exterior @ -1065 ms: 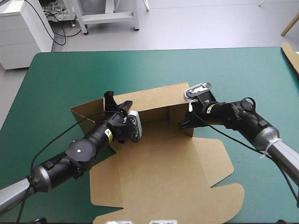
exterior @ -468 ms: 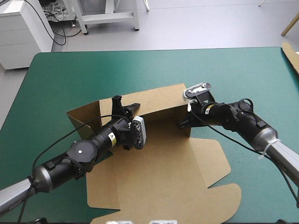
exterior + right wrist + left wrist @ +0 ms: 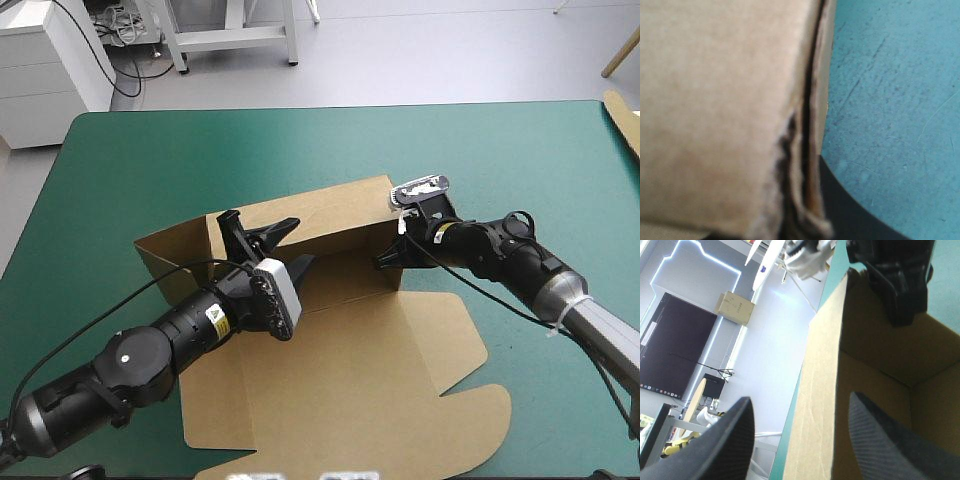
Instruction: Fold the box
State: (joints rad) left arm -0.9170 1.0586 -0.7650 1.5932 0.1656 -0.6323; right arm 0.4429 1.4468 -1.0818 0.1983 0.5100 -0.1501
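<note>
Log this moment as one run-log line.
box: far wall raised, lid flat | left gripper: open, held above box | right gripper: shut on right wall

This is a robotics lab, a test bay rather than a home or a shop. Two black robot arms, the left arm and the right arm, reach over a surface under a plain teal-green cover, with the box of brown board lying on it. Beyond the far edge the floor is bare pale grey. A tangle of cables lies on it, a white drawer cabinet stands at the corner, and the legs of a white metal frame rise nearby.
</note>
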